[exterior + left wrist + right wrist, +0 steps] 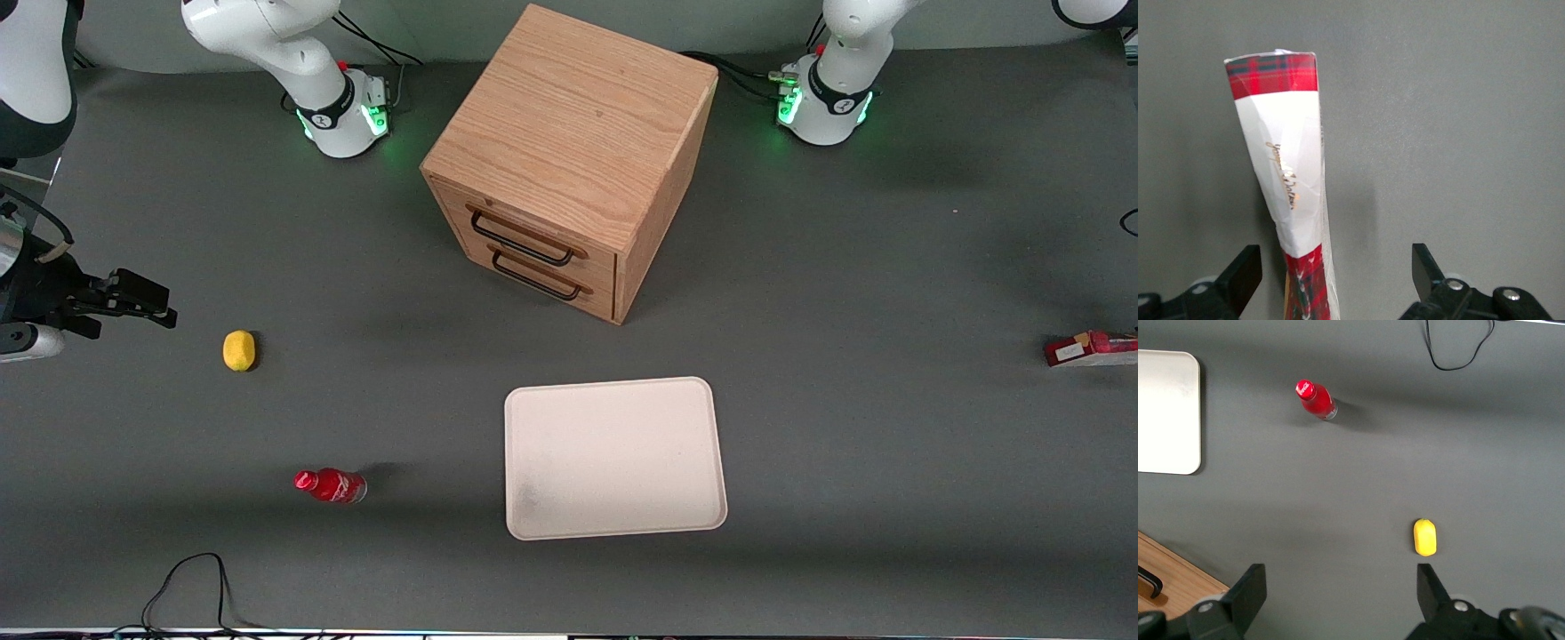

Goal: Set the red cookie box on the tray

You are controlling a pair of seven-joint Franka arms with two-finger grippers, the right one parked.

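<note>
The red cookie box [1092,348] lies on the grey table at the working arm's end, partly cut off by the edge of the front view. In the left wrist view the box [1286,167] shows red tartan with a white patch and runs lengthwise between my fingers. My left gripper [1335,261] is open above it, one black finger [1245,267] on each side, with a gap to both. The gripper itself does not show in the front view. The cream-white tray [613,458] sits bare near the table's middle, nearer the front camera than the cabinet.
A wooden two-drawer cabinet [569,160] stands farther from the front camera than the tray. Toward the parked arm's end lie a yellow lemon-like object [238,349] and a small red bottle [331,485]. A black cable [191,582] loops at the table's near edge.
</note>
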